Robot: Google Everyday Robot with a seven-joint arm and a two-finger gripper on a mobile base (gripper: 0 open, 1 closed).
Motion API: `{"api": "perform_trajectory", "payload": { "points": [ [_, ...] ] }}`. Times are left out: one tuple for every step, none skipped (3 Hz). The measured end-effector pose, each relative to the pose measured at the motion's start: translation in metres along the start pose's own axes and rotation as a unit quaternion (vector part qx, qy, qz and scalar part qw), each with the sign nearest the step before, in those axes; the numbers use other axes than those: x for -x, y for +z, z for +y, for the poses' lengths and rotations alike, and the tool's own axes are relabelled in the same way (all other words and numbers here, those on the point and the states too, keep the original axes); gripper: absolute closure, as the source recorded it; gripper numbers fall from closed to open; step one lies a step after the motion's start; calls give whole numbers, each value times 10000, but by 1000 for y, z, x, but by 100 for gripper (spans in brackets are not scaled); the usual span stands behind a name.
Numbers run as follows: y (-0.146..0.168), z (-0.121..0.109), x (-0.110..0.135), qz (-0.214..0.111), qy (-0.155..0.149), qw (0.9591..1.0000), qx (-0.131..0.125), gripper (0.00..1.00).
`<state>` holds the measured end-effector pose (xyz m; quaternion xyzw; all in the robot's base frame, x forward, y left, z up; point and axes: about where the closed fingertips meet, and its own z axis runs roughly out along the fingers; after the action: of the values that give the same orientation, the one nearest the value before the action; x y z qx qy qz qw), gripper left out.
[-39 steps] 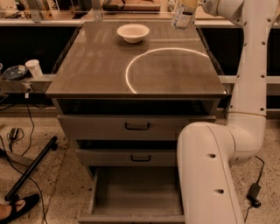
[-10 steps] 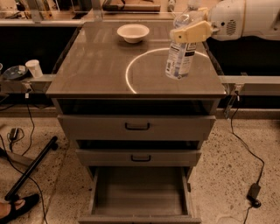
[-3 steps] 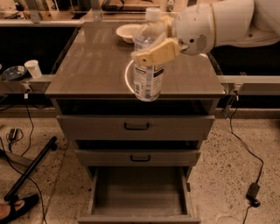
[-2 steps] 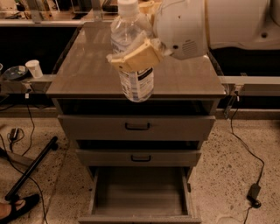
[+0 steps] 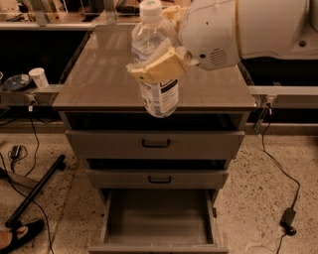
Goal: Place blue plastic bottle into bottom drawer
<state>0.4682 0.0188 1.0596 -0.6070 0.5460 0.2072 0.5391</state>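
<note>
Gripper (image 5: 165, 45): sits high in the camera view, over the front half of the cabinet top (image 5: 99, 79). You have it closed on the bottle (image 5: 160, 96). A tan finger (image 5: 158, 68) crosses the front of the bottle at mid-height, and a second one shows behind the bottle's shoulder. The white arm housing (image 5: 248, 30) fills the upper right.

Bottle: held in the air, close to upright and leaning slightly. The white cap (image 5: 150, 7) is up and the label is below the finger. The clear upper body shows above the finger. In this view its base overlaps the front edge of the cabinet top, but it does not touch the top.

Drawers:
- Top drawer (image 5: 155, 144): pulled out a little, with a dark gap above its front. You cannot see inside.
- Middle drawer (image 5: 158, 178): also out a little, contents not visible.
- Bottom drawer (image 5: 158, 218): pulled well out, straight below the bottle in the view and well apart from it. Only its plain grey floor shows.

Surroundings:
- Left of the cabinet, a white cup (image 5: 38, 77) stands on a side ledge with a dark dish (image 5: 17, 82) just beside it.
- A black pole (image 5: 35, 191) and cables lie on the floor at left.
- A power adapter (image 5: 288, 218) with its cable lies at right.
</note>
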Motion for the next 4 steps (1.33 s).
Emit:
{"api": "perform_trajectory", "payload": {
  "points": [
    [-3, 5, -9, 29, 78, 9999, -121, 100],
    [-5, 13, -23, 88, 157, 9995, -260, 100],
    [-2, 22, -36, 219, 33, 9993, -289, 100],
    [3, 31, -54, 341, -32, 9987, -379, 100]
  ]
}}
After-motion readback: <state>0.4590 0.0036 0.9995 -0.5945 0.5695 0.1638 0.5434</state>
